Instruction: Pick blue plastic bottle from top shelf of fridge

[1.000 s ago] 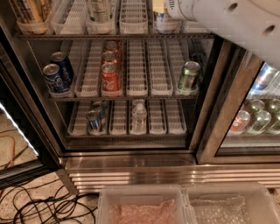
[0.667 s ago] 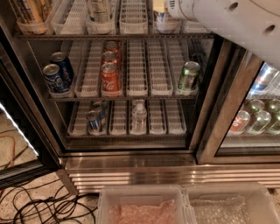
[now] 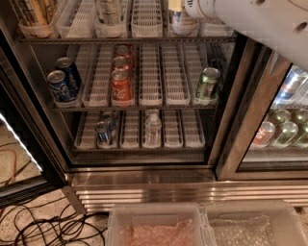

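Blue plastic bottle point(image 3: 177, 19) stands in its white lane on the top shelf point(image 3: 120, 40), with the gripper point(image 3: 192, 6) right against or just beside it, half cut off above; how wide the gripper is set, and whether it has hold of the bottle, I cannot tell. Since a second ago nothing has shifted: the white arm point(image 3: 260, 24) and the cans on the rack below the bottle lie as they did. So the reach looks complete, but the bottle is not yet lifted out of the fridge point(image 3: 144, 192).
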`<action>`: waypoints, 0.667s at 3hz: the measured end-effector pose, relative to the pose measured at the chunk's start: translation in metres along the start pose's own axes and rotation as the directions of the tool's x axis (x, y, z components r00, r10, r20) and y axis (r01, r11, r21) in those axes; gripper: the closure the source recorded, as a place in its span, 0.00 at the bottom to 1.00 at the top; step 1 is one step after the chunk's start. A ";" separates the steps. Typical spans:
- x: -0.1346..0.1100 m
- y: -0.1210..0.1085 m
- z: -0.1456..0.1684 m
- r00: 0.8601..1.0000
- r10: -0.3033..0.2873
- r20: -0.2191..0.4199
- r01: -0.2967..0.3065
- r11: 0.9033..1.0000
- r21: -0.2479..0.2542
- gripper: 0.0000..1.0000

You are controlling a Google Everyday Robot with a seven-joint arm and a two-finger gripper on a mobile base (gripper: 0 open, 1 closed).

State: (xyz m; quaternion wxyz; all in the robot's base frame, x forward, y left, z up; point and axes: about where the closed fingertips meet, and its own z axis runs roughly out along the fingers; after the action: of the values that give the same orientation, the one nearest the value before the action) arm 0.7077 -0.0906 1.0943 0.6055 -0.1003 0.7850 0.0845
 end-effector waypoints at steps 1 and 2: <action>-0.002 0.000 -0.001 1.000 0.000 -0.005 0.000 1.000 -0.006 1.00; -0.004 -0.006 -0.002 1.000 0.011 -0.024 -0.011 1.000 -0.007 1.00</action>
State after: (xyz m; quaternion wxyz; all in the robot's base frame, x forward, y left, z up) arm 0.7086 -0.0965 1.0990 0.5954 -0.0991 0.7923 0.0894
